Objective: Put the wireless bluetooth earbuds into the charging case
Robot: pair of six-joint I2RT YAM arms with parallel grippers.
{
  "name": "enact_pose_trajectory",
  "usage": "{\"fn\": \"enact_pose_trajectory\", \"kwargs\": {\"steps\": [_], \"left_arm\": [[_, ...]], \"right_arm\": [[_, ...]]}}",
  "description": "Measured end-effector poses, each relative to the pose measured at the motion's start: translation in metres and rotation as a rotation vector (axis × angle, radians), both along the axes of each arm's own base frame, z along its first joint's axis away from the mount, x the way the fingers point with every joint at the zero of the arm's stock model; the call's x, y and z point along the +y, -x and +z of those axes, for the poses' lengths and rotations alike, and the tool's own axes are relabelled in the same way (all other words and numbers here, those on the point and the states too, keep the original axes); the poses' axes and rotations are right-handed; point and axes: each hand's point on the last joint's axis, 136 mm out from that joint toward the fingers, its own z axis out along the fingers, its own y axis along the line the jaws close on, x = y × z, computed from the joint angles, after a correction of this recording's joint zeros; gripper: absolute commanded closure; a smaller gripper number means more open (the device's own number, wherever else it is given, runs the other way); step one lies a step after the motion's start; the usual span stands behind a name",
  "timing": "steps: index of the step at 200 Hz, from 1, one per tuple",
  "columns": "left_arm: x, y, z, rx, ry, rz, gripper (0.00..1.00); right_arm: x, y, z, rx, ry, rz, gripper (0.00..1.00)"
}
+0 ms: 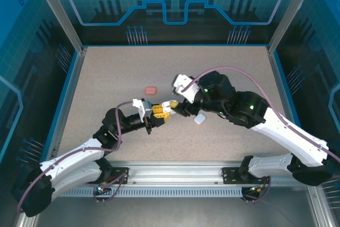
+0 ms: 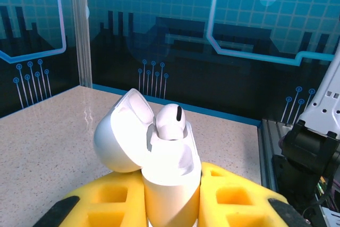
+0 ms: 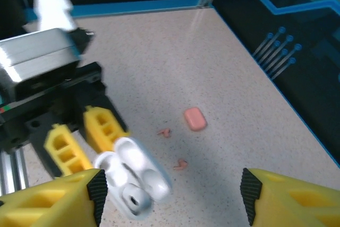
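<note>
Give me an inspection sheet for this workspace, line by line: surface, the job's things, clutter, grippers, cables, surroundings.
Surface: speckled beige tabletop, no spills seen.
Job's things: white charging case open, one white earbud seated in it; two salmon earbuds loose on the table near a closed salmon case; a closed white case lies by the right arm.
Clutter: nothing seen.
Grippers: left gripper shut on the white charging case; right gripper open, close to that case.
Cables: purple cable arcs over the right arm; another runs along the left arm.
Surroundings: blue printed panels, metal frame posts.
</note>
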Motion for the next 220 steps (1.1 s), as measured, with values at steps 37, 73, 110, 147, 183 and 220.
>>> {"fn": "enact_pose_trajectory", "kwargs": {"steps": [37, 73, 110, 147, 183, 220], "left_arm": [[0.008, 0.006, 0.013, -0.042, 0.031, 0.015, 0.99], [0.018, 0.015, 0.033, -0.106, 0.069, 0.032, 0.99], [0.024, 0.023, 0.043, -0.145, 0.087, 0.038, 0.99], [0.027, 0.027, 0.048, -0.156, 0.096, 0.038, 0.99], [0.031, 0.032, 0.056, -0.18, 0.118, 0.037, 0.99], [0.035, 0.036, 0.063, -0.199, 0.133, 0.038, 0.99]], "right_arm": [[-0.055, -0.037, -0.011, 0.126, -0.157, -0.272, 0.29], [-0.079, -0.058, -0.083, 0.373, -0.208, -0.476, 0.29], [-0.058, -0.067, -0.155, 0.623, -0.167, -0.541, 0.29], [-0.029, -0.075, -0.226, 0.779, -0.06, -0.585, 0.26], [0.006, -0.074, -0.282, 0.84, 0.092, -0.581, 0.23], [0.043, -0.084, -0.307, 0.813, 0.174, -0.555, 0.19]]}}
